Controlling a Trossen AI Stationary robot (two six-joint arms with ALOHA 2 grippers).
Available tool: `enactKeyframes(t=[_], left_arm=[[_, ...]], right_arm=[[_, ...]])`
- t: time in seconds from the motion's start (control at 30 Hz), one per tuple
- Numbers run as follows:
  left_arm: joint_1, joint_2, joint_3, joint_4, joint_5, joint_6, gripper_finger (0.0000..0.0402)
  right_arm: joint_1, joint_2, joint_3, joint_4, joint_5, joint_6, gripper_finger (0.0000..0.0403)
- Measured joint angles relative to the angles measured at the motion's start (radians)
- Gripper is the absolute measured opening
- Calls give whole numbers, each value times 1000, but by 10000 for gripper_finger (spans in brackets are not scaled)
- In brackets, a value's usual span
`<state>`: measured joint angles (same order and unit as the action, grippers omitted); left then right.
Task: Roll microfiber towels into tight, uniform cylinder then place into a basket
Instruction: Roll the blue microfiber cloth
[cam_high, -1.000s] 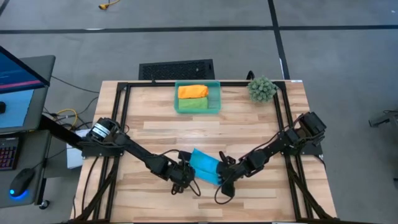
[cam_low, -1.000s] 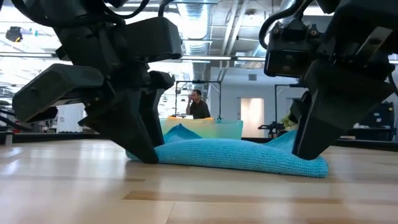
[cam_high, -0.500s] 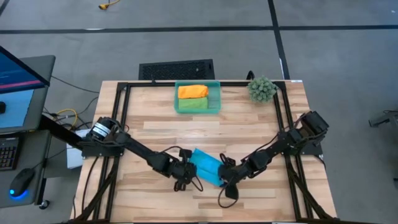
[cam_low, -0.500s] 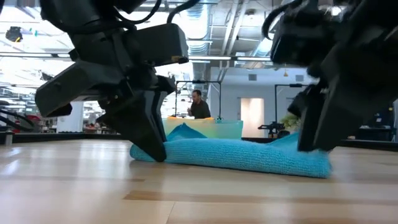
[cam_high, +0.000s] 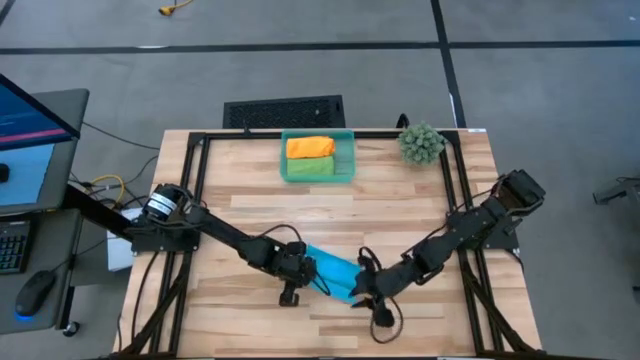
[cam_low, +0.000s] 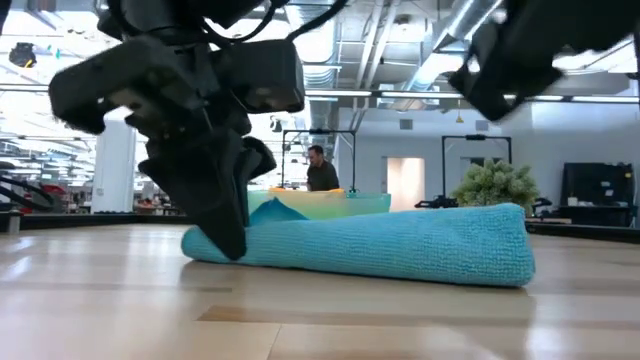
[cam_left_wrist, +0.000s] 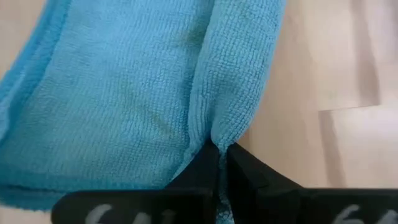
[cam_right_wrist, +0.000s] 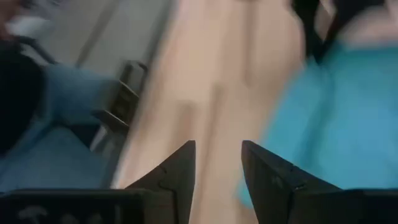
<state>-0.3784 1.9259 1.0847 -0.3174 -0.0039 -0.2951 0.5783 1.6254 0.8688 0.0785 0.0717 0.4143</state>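
My right wrist view is smeared: the blue towel (cam_right_wrist: 336, 118) is only a blur there. In my low view the right arm (cam_low: 540, 50) is cut off by the top edge, its jaws blurred.

2 dark jointed arms, silver-ringed motor on left arm (cam_high: 160, 206), looping black cables, flat black fingers (cam_right_wrist: 176, 171)

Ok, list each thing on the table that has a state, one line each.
Blue towel: folded over, lying on the table.
Left claw: shut on the blue towel's edge.
Right claw: open, holding nothing, off the towel.
Basket: holds the orange towel and green towel, both rolled.
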Motion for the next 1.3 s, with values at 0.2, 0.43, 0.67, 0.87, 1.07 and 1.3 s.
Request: enactKeyframes(t=[0.2, 0.43, 0.67, 0.87, 1.07, 1.3], left_arm=[[26, -6, -1, 2, 111, -133, 5], [46, -5, -1, 2, 201, -265, 6], [75, -4, -2, -1, 348, -301, 6], [89, -3, -2, 1, 375, -305, 6], [91, -3, -2, 7, 383, -305, 6], [92, -3, -2, 12, 392, -304, 6]], right_arm=[[67, 74, 2, 125, 1, -108, 151], [76, 99, 2, 133, 27, -194, 159], [85, 116, 2, 83, 142, -384, 190], [61, 164, 12, 88, 162, -470, 235], [51, 163, 11, 65, 162, -494, 244], [26, 194, 9, 97, 118, -498, 239]])
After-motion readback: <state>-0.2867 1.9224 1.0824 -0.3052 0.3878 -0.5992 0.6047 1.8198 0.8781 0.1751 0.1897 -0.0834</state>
